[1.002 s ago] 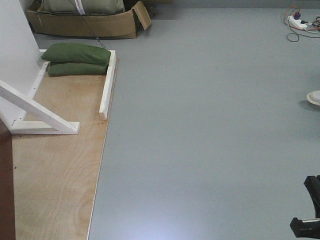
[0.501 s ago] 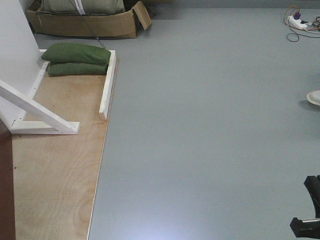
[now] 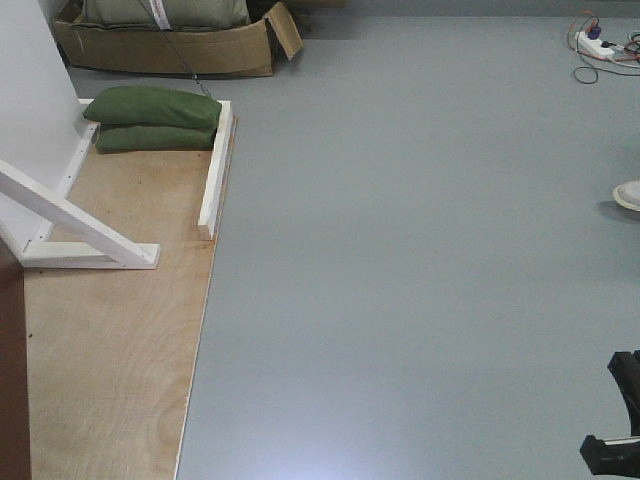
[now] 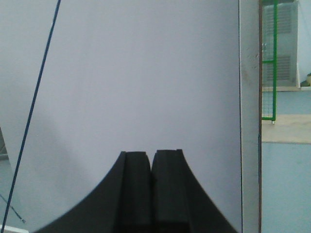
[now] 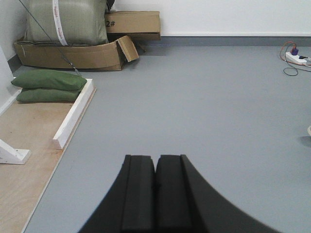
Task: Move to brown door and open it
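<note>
Brown door [image 3: 10, 400]: only a narrow dark reddish-brown strip shows, at the lower-left edge of the front view, rising from the near left edge of the plywood panel [image 3: 110, 350]. The handle and lock are not in view.

Plywood panel: lies along the left edge of the grey floor [image 3: 420, 250].
White braces [image 3: 80, 235]: one slants across the panel and one runs along its right edge.
Green sandbags [image 3: 155, 118]: two, stacked at the far end of the panel, between the braces.
Cardboard box [image 3: 165, 48]: at the far-left corner of the floor, behind the sandbags.
Power strip [image 3: 598, 42]: at the far-right corner of the floor, with loose cables.

Left gripper [image 4: 151, 158]: jaws clenched together, nothing between them. It faces a pale flat panel [image 4: 136, 73], with green mesh [image 4: 274, 63] beyond its right edge.
Right gripper [image 5: 156, 162]: jaws clenched, nothing held. It points over open grey floor, well apart from the door.

Step in hand, by judgement: the approach. The base does not face the door, and no arm is near a handle.
Next move, by judgement: turn the base left until the door face and its handle come into view, then release one pair of jaws for the lever. The slanting brace and the panel's edge lie in the path and may obstruct the base.
</note>
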`<state>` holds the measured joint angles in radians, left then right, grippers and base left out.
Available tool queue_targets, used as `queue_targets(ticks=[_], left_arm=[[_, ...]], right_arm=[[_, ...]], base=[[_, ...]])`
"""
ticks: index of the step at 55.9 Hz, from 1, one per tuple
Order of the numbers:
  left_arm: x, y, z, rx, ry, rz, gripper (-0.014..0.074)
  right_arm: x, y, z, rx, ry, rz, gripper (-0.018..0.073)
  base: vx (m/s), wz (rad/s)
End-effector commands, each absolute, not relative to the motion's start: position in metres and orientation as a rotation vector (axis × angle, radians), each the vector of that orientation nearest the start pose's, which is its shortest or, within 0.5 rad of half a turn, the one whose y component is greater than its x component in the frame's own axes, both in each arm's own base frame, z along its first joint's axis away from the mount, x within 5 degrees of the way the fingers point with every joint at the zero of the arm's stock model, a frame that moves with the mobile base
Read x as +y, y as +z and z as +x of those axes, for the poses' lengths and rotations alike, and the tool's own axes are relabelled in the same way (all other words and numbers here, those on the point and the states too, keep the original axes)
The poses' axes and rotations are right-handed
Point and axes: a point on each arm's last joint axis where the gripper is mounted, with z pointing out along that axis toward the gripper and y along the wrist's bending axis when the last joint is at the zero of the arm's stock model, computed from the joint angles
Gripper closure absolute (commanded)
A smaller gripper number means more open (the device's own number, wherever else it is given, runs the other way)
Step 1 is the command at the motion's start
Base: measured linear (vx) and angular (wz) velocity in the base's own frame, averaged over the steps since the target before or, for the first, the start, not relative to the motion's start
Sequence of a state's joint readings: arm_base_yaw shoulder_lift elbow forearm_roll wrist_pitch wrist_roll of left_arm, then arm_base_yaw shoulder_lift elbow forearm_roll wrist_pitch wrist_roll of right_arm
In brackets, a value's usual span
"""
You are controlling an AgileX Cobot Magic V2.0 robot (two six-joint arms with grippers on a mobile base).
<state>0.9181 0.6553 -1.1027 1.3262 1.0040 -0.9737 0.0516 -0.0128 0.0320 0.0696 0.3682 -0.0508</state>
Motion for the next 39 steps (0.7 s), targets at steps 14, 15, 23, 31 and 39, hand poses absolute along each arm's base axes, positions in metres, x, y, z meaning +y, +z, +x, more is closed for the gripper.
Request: queue_targets(ticks=[14,15,23,31,39], left_arm=[[0.121,0.485,-0.01,0.988,1.614,-1.477,0.053],[0.123,0.486,-0.009,0.989,1.616,-1.484,0.053],[0.132,0.494,-0.003,0.983,1.619,-1.499,0.053],[0.145,0.494,0.005,0.999,1.662,-1.539,0.053],[0.153,0.497,0.008,0.979,1.725,-1.584,0.053]], right_arm=[[0.005,0.176,0.054,1.791,0.06,-0.056,0.0559],[0.005,0.176,0.054,1.791,0.06,-0.056,0.0559],[0.005,0.176,0.054,1.791,0.06,-0.056,0.0559],[0.005,0.176,0.054,1.791,0.06,-0.056,0.0559],[0.005,0.176,0.054,1.791,0.06,-0.056,0.0559]], base=[[0.0,0.0],[0.0,0.0],[0.0,0.0],[0.0,0.0],[0.0,0.0]])
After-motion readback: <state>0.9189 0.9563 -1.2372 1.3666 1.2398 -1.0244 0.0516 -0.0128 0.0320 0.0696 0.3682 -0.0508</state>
